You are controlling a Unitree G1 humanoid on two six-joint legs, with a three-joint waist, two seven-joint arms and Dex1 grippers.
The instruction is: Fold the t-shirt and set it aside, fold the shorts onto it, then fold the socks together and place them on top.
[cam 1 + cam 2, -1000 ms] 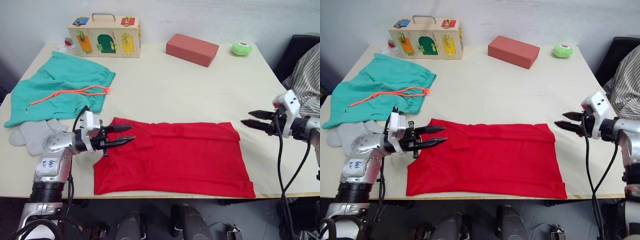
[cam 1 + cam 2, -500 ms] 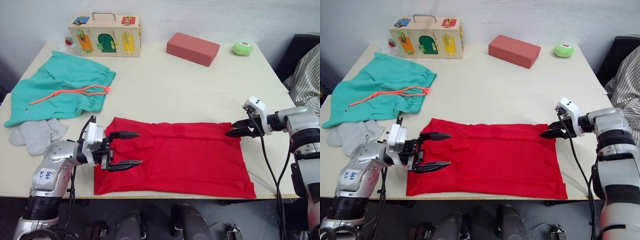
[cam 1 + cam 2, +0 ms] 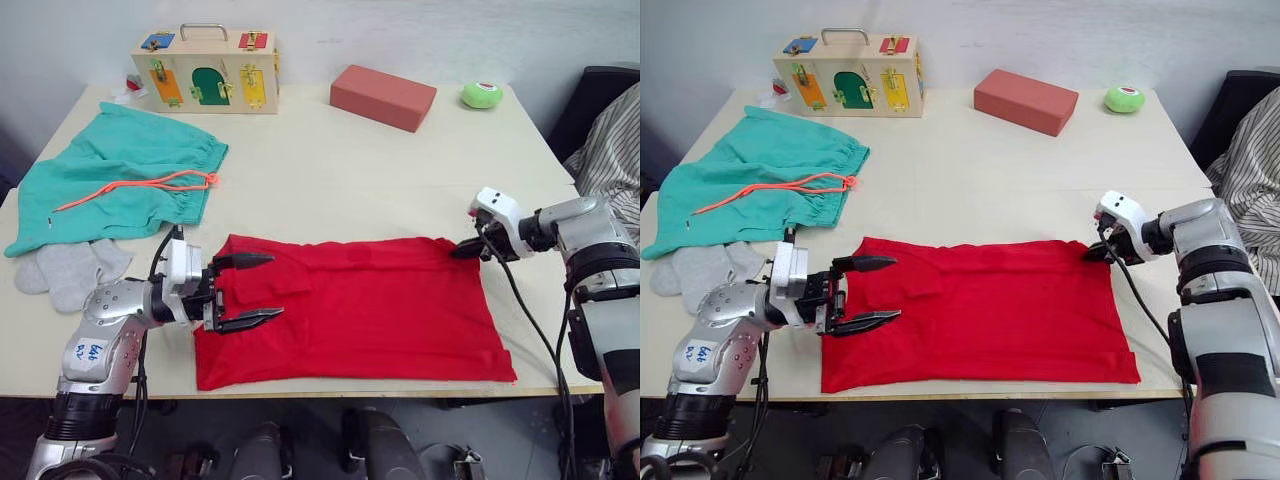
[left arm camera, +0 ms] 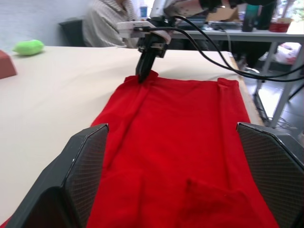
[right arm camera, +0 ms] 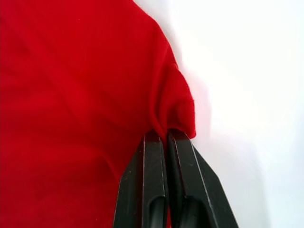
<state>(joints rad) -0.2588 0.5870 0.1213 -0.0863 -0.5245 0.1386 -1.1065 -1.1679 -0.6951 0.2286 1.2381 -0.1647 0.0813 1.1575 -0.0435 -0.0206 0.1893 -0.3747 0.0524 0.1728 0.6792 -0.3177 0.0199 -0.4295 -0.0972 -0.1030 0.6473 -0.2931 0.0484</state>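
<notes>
Right now the right gripper point(image 5: 164, 137) pinches the far corner of the t-shirt point(image 3: 350, 310) lying along the desk's point(image 3: 330, 180) near edge; the left gripper point(image 3: 248, 291) gapes empty, so lifting one-sided could skew the fold.

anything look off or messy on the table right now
Nothing is spilled or damaged. The t-shirt lies mostly flat, bunched only at its far corner, where the right claw pinches the cloth. The left claw is open over its other end.

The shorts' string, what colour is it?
Coral-orange drawstring on teal-green shorts; clearest in the left eye view.
</notes>
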